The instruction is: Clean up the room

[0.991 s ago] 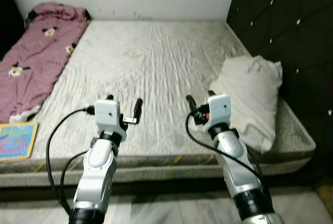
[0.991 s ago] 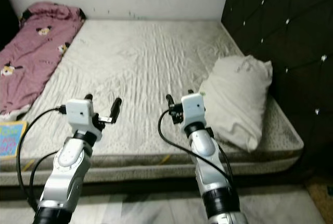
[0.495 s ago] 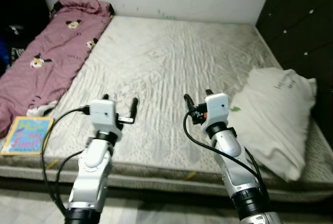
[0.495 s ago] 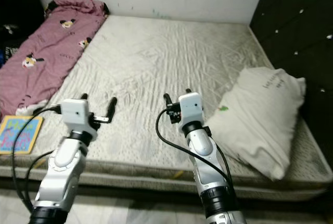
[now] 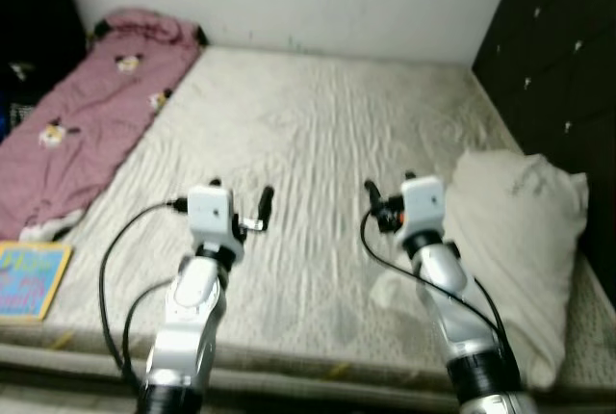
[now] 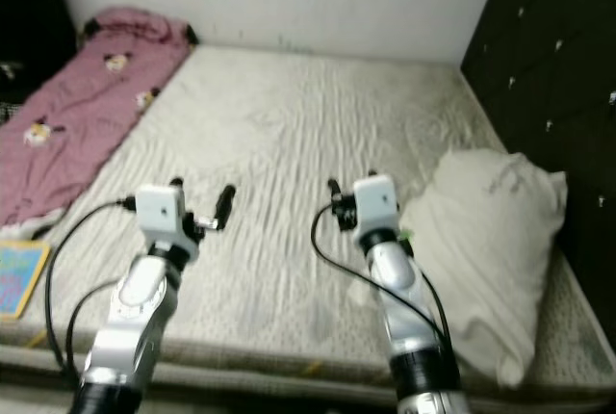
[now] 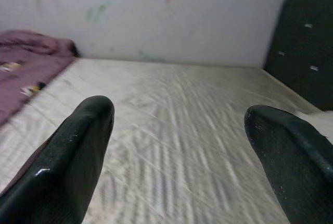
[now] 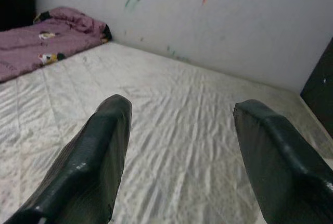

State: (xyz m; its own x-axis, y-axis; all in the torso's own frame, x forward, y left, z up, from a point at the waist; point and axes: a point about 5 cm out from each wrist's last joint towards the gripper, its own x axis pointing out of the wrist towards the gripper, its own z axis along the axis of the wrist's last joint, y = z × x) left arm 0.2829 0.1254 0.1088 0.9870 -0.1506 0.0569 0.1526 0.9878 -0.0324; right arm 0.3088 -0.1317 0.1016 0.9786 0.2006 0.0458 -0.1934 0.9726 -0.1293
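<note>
Bed (image 5: 318, 144) fronts the robot: one white pillow (image 5: 520, 231) beside right tool (image 5: 388, 197), one pink blanket (image 5: 87, 116) and one book (image 5: 29, 279) beyond left tool (image 5: 241, 204). Wrist views: both tools' fingers (image 7: 78, 151) (image 8: 99, 156) spread wide, empty, above the bed.

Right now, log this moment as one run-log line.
left tool: open, over mattress | right tool: open, beside pillow | blanket: left side | book: left edge
</note>
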